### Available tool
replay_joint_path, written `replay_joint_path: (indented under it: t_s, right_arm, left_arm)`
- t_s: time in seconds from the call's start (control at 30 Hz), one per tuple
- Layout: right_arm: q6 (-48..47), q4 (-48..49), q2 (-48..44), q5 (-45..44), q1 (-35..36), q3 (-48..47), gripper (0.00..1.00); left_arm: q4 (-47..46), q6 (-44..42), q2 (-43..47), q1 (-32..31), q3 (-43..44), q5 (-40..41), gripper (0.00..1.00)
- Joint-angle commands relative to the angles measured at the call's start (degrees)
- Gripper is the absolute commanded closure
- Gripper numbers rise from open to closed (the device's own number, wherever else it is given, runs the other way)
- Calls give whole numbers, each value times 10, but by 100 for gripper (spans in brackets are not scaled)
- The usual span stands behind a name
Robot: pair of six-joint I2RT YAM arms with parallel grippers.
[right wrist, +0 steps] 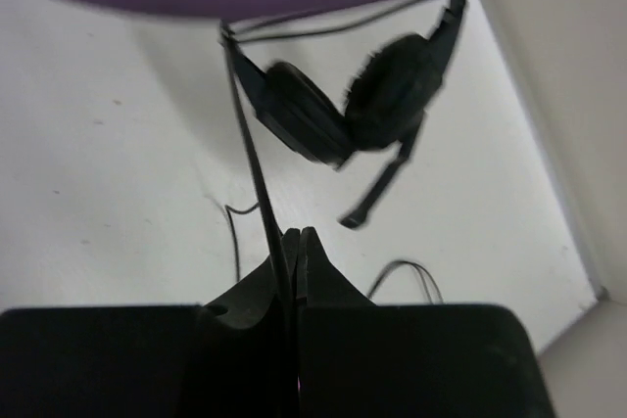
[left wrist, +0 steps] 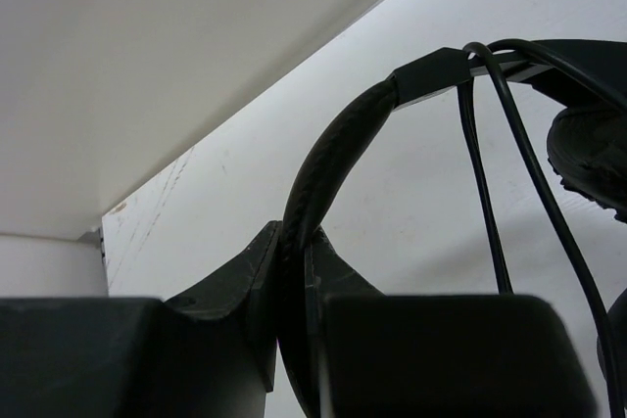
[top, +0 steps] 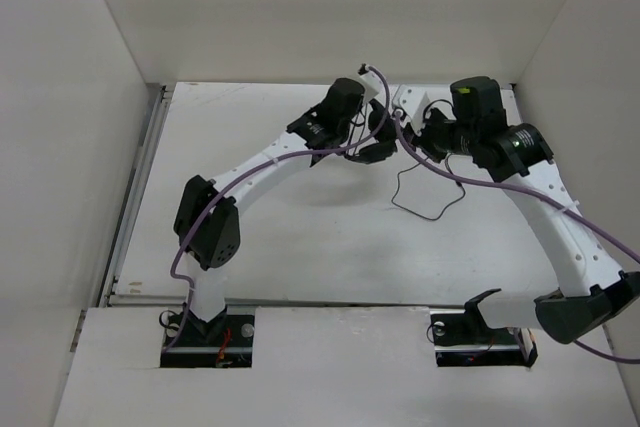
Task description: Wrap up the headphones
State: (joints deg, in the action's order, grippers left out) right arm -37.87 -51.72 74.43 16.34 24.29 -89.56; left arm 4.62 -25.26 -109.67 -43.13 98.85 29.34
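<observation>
Headphones (right wrist: 338, 124): headband (left wrist: 333, 159) leather-like, grained, slight sheen; ear cushions (right wrist: 397, 85) matt, fuzzy foam; cord (left wrist: 485, 193) smooth, glossy. Table (top: 280, 237) white, matt, scuffed.

White table (top: 300, 247) between plain white walls (top: 330, 7), a metal rail (top: 137, 192) along its left edge

left arm (top: 270, 162): reaching forward-right
right arm (top: 560, 227): bent, reaching forward-left
left gripper (left wrist: 294, 271): clamped on headband (left wrist: 333, 154)
right gripper (right wrist: 294, 242): pinching cord (right wrist: 257, 193)

Headphones (top: 377, 150) sit between left gripper (left wrist: 294, 247) and right gripper (right wrist: 296, 242), far-centre over the table (top: 300, 247); cord (top: 420, 213) loops just in front.
</observation>
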Motion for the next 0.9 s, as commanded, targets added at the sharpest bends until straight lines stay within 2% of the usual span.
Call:
replay_joint_path:
  t_s: [0.0,0.23,0.5,0.7,0.87]
  right_arm:
    - [-69,14,-20,-82,-11,-40,100]
    - [-122,79,-25,-182,-18,-16,100]
    - [-146,237,-35,-239,-23,37,100]
    - [-144,385,-52,-228,-43,134,100]
    - [-77,448,-60,-179,-75,192,100]
  left_arm:
    - [-2,-12,73,21,-8,3,99]
    - [42,-32,102,7,-19,-29,99]
    - [109,9,121,-33,-16,-108,99]
    - [121,66,148,-50,3,-176,99]
    - [123,113,179,-59,13,-247,100]
